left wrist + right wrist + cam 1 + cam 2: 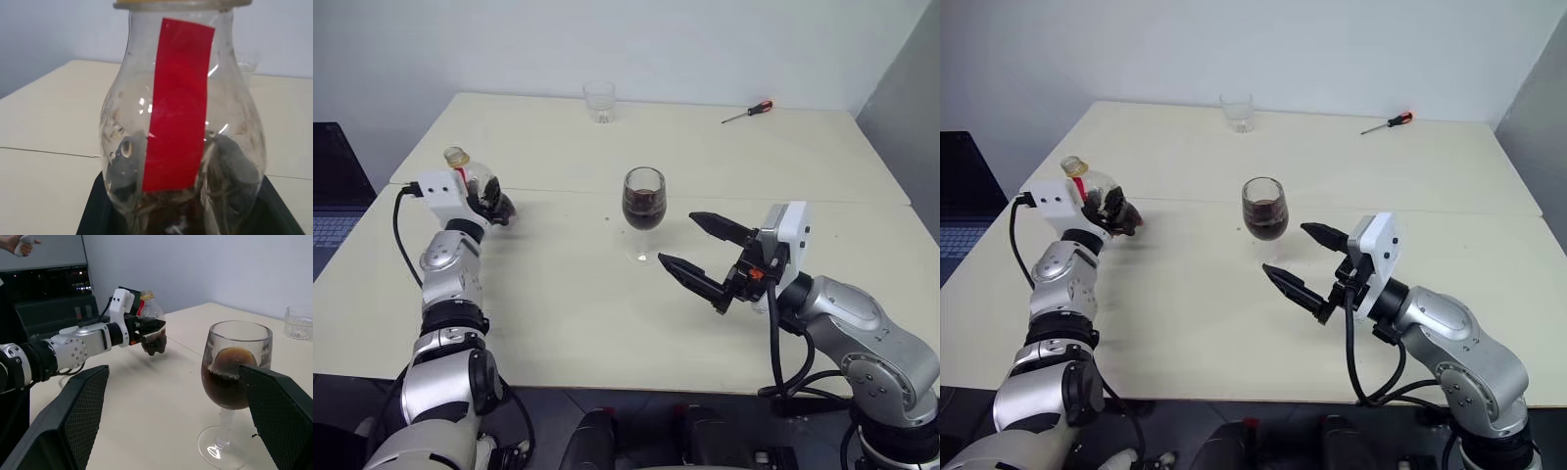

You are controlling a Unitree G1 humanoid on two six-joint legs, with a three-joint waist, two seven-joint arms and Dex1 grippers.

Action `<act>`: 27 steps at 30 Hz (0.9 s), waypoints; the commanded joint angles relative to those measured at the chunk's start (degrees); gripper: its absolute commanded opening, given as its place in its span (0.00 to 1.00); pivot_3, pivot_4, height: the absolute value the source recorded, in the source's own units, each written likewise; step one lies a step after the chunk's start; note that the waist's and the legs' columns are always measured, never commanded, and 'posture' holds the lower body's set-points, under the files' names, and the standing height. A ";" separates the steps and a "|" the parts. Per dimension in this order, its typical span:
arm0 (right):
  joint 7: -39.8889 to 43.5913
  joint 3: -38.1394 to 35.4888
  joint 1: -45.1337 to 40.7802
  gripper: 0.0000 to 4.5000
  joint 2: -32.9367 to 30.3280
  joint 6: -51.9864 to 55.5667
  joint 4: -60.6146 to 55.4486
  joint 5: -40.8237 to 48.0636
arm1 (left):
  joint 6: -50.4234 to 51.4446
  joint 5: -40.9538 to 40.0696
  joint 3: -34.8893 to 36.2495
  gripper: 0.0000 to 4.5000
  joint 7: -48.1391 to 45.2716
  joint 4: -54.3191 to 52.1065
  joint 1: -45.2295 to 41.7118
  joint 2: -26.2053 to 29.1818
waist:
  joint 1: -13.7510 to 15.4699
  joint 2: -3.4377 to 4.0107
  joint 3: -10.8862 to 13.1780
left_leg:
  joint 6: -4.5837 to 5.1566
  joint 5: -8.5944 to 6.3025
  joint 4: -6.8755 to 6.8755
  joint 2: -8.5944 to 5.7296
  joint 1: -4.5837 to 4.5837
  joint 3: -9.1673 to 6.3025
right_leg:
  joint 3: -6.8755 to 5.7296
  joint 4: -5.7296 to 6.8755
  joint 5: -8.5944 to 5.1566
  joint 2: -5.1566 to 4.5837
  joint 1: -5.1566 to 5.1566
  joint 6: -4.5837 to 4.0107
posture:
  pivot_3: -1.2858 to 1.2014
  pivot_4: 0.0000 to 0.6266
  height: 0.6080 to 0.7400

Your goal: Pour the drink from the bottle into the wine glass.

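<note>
The wine glass [644,211] sits mid-surface, roughly half full of dark drink [643,212]. Our left hand [489,201] pinches the nearly empty bottle [475,186] upright, far left, so nothing drips. Our right hand [695,247] waits spread beside the glass, not touching it.

Dark brown drink [643,210], red strip on clear bottle [182,147], cream table [558,294], red-handled screwdriver [748,112]

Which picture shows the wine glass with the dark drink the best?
The right wrist view: the wine glass is near, with its bowl, the drink, stem and foot plain. Both eye views show it whole but small in the middle of the table. In the left wrist view the bottle stands in front.
</note>
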 commanded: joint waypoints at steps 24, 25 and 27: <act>1.19 -1.06 1.52 1.00 -1.22 -3.45 -2.23 0.88 | -0.98 1.07 -3.33 0.34 -0.20 7.07 -6.66 2.28 | -0.08 0.00 0.00 | 0.00 0.00 -0.01 0.00 0.00 0.02 | -0.01 0.00 0.00 0.02 0.00 0.00 | 0.52 0.24 1.00; 1.19 -1.03 1.46 1.00 -1.18 -3.57 -2.09 0.80 | -1.00 1.06 -3.34 0.34 -0.16 7.24 -6.78 2.40 | -0.08 0.00 0.00 | 0.00 0.00 -0.01 0.00 0.01 0.02 | -0.01 0.00 0.00 0.02 0.00 0.00 | 0.52 0.24 1.00; 1.24 -0.95 1.35 1.00 -1.13 -3.93 -1.68 0.57 | -1.04 1.05 -3.32 0.34 -0.23 7.57 -6.88 2.59 | -0.08 0.00 0.00 | 0.00 0.00 -0.01 0.00 0.01 0.02 | -0.01 -0.01 0.00 0.02 0.00 0.00 | 0.52 0.24 1.00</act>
